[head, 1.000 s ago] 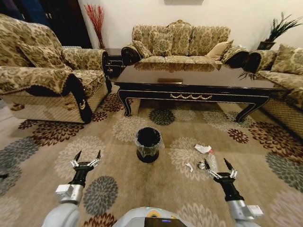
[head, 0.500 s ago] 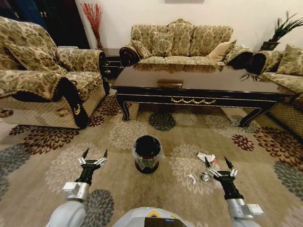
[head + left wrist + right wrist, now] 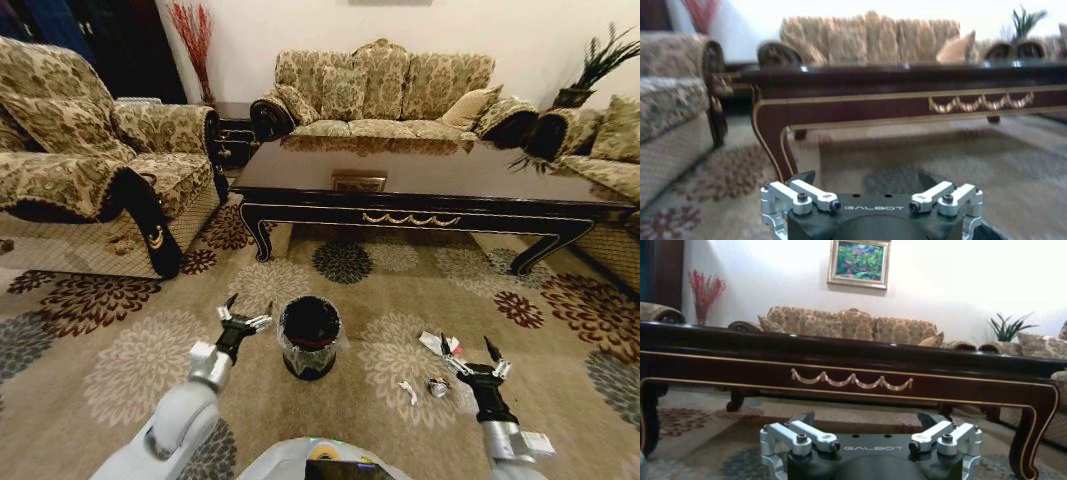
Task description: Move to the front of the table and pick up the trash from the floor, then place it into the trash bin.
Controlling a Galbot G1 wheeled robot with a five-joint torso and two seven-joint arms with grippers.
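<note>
The dark glossy table (image 3: 430, 180) stands ahead, its gold-trimmed apron also in the right wrist view (image 3: 853, 365) and the left wrist view (image 3: 907, 95). On the patterned floor (image 3: 120, 370) stands the black trash bin (image 3: 310, 337) with its clear liner. To its right lies the trash: a white wrapper with a red mark (image 3: 441, 344), a small white scrap (image 3: 407, 390) and a greyish wad (image 3: 437, 387). My left gripper (image 3: 245, 314) is open just left of the bin's rim. My right gripper (image 3: 467, 348) is open, right beside the wrapper and the wad.
A patterned armchair (image 3: 80, 170) stands at the left, a sofa (image 3: 385, 95) behind the table and another seat (image 3: 610, 150) at the right. A small dark cabinet (image 3: 232, 135) sits in the back corner. Open carpet lies between me and the table.
The whole picture has shifted as the camera moved closer. My left arm has swung up and rightward to beside the bin. The right gripper stays by the trash.
</note>
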